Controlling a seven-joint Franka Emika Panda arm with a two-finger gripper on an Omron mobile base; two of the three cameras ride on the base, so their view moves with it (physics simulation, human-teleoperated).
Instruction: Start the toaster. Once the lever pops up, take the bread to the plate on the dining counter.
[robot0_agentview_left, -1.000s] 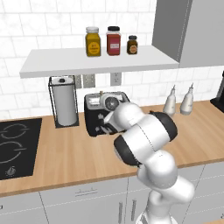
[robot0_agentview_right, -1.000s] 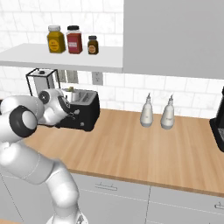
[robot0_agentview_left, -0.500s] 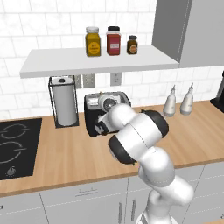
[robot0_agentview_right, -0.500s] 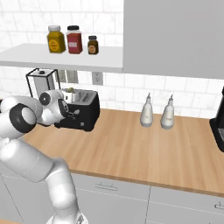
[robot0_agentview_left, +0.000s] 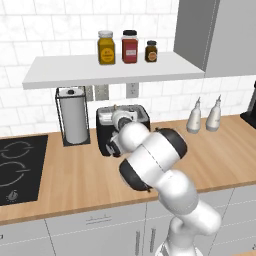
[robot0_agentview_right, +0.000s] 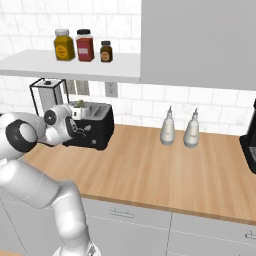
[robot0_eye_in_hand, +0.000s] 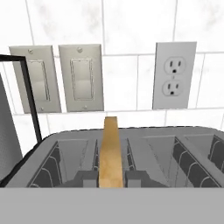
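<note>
Tiled wall (robot0_eye_in_hand: 131, 26) – 2 switches (robot0_eye_in_hand: 57, 78), outlet (robot0_eye_in_hand: 174, 75) – behind bread (robot0_eye_in_hand: 109, 153).

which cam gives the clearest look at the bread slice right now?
Hand view. The bread stands edge-on in a slot of the toaster, close up, with the pincer fingertips shut against it on either side. In the left base view the arm hides it; in the right base view it is too small to tell.
</note>
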